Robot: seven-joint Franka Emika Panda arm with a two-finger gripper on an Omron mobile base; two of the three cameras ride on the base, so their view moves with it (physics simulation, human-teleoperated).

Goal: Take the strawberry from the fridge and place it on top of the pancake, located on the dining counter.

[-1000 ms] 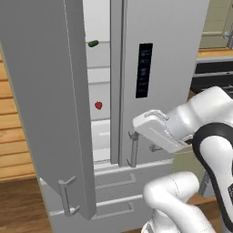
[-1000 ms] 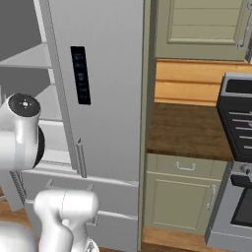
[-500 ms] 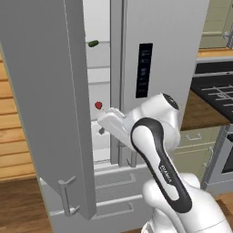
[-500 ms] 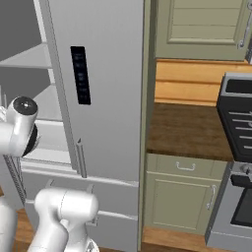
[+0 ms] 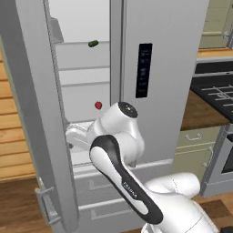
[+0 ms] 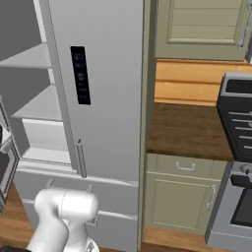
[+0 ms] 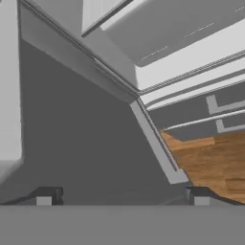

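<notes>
Gripper (image 7: 122, 195) spread wide and empty, at the inner side of the open fridge (image 5: 173, 68) door; the strawberry (image 5: 98, 105) sits on the shelf just above the hand, so it's an upward reach.

A rendered home kitchen; a tall grey stainless fridge (image 5: 173, 68) with a black control panel stands open on white shelves; beside it, sage-green cabinets (image 6: 184, 194) under a dark brown wooden tabletop (image 6: 189, 130); a black stove (image 6: 238, 123) at the right; warm wood plank floor (image 5: 18, 200).
</notes>
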